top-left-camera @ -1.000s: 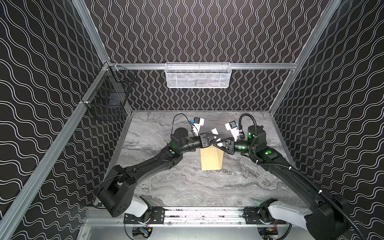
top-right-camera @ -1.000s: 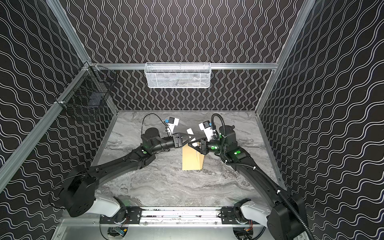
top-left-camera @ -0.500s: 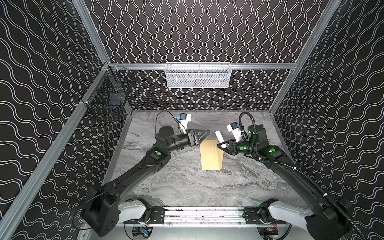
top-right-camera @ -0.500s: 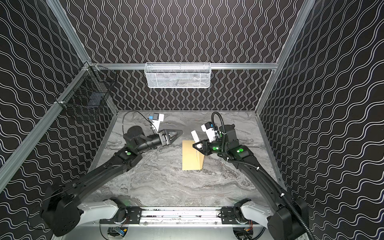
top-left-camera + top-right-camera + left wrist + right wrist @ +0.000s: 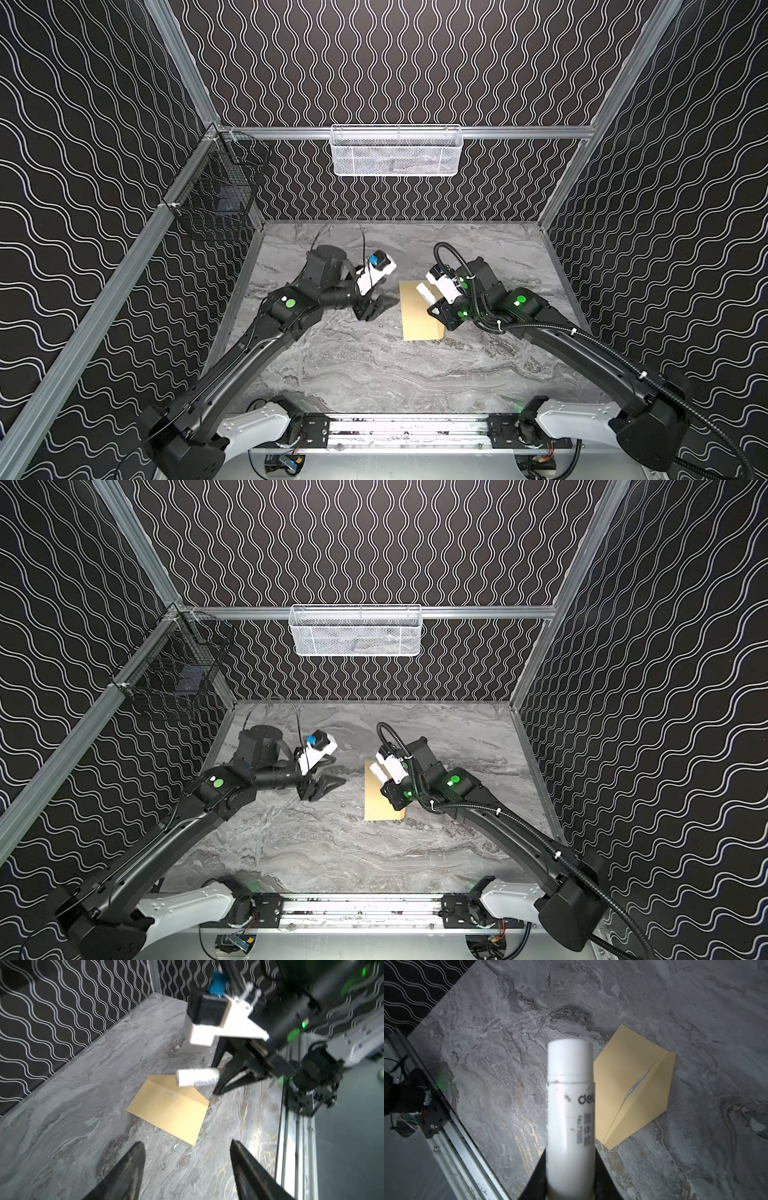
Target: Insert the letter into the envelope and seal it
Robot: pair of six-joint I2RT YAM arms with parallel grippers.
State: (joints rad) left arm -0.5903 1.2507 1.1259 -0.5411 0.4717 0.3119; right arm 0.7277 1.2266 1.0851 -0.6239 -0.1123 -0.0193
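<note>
The right pincer (image 5: 570, 1153) is clenched around a white tube (image 5: 570, 1095) printed "del" in black; its smaller print is unreadable. In both top views it hovers over the 3 o'clock edge of the tan envelope (image 5: 417, 320), which lies flat on the marble table (image 5: 374, 374), flap folded, a thin white strip (image 5: 638, 1082) showing at the flap. At the envelope's 9 o'clock the left pincer (image 5: 186, 1144) gapes, empty. At 12 o'clock hangs a white mesh basket (image 5: 395, 151), contents unclear.
</note>
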